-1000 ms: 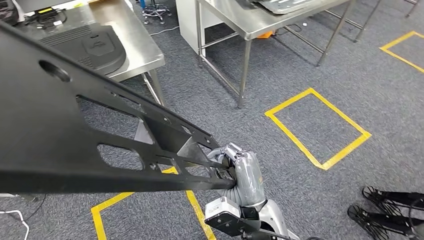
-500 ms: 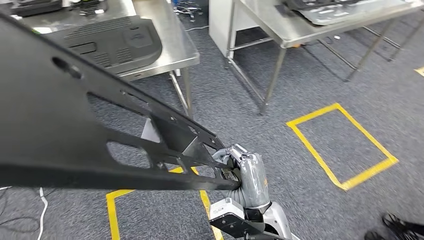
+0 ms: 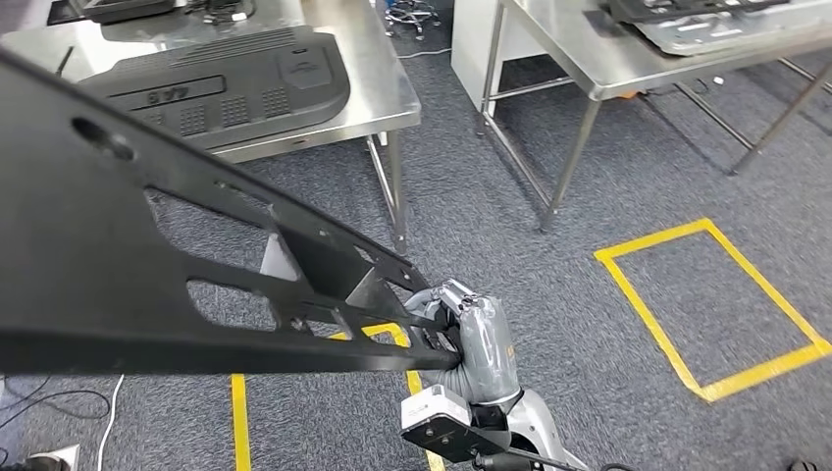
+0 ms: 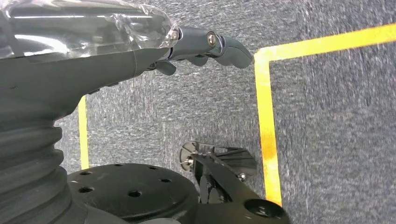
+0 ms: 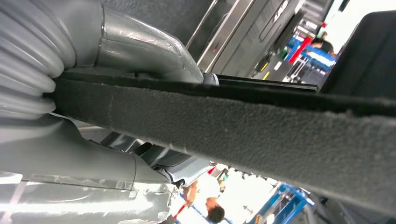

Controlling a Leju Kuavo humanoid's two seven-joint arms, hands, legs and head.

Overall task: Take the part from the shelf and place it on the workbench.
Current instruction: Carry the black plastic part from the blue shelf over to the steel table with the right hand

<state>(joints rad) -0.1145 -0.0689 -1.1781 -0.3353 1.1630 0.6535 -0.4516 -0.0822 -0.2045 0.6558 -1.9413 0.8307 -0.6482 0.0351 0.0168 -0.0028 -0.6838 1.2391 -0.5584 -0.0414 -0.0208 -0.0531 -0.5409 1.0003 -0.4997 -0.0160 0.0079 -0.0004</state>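
Observation:
The part [image 3: 88,265] is a large flat black panel with cut-outs and holes, and it fills the left half of the head view. My right hand [image 3: 471,339] grips its narrow near corner low in the middle. In the right wrist view the part's fuzzy dark edge [image 5: 261,135] runs between the hand's grey thumb and palm [image 5: 140,46]. The steel workbench [image 3: 383,59] stands ahead at the upper left, beyond the part. My left hand [image 4: 93,46] hangs over the carpet, its dark fingers [image 4: 219,44] stretched out and holding nothing.
A black ribbed panel [image 3: 226,88] lies on the workbench. A second steel table [image 3: 608,59] with grey parts stands at the upper right. Yellow tape rectangles [image 3: 716,304] mark the grey carpet. White cables [image 3: 108,422] lie on the floor at the lower left.
The whole picture has shifted: tables and floor markings slid to the right, so the camera has turned. The part stays in my right hand in the same pose.

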